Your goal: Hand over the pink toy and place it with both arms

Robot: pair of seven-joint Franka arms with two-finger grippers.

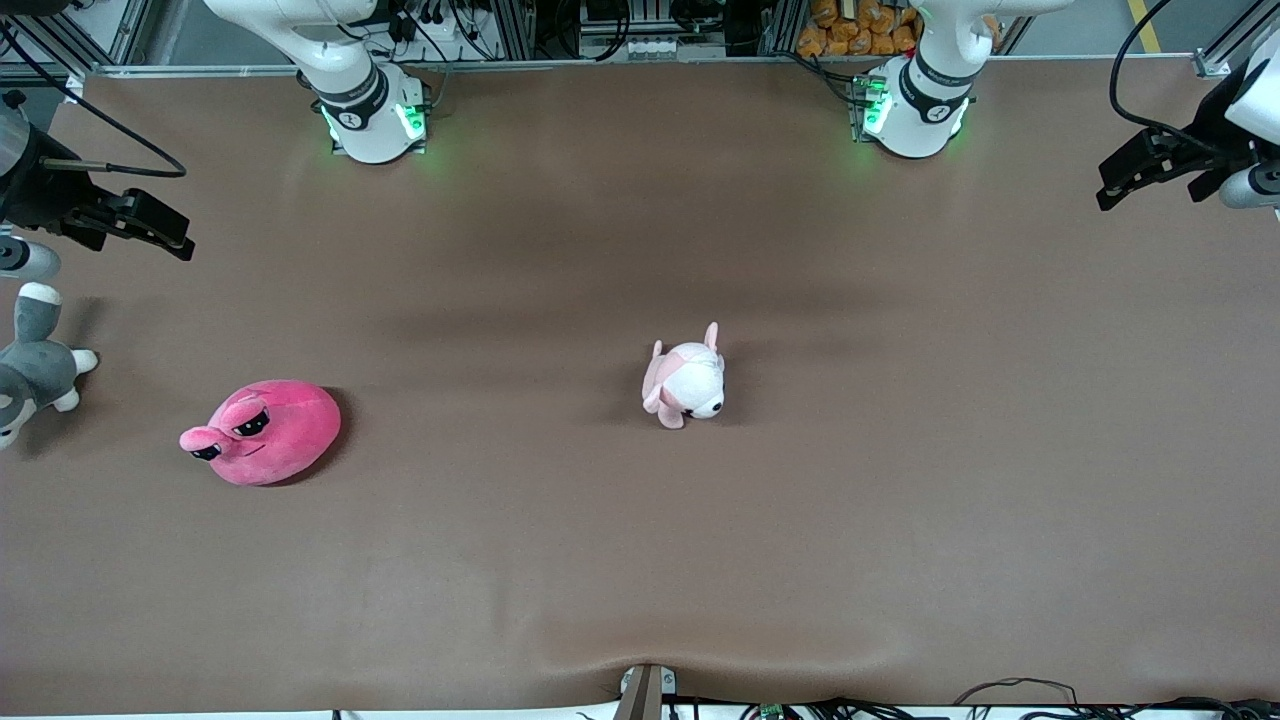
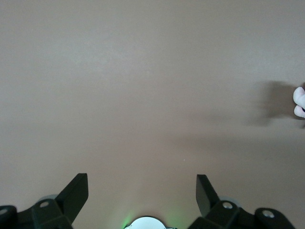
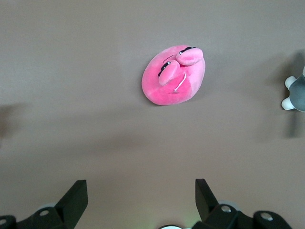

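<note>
Brown table (image 1: 900, 480) carries three plush toys. You see the pink toy (image 1: 265, 432) lying toward the right arm's end, well apart from the pink-and-white puppy (image 1: 685, 383) at the middle; the grey plush (image 1: 35, 365) lies just beside the pink toy. The right gripper (image 1: 150, 228) hangs above the pink toy with fingers wide, holding nothing. The left gripper (image 1: 1135, 175) waits over the left arm's end, also wide, so either arm can take a toy.

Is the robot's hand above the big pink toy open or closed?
Open. The right gripper shows its two black fingers spread wide apart, holding nothing, above the pink toy.
</note>
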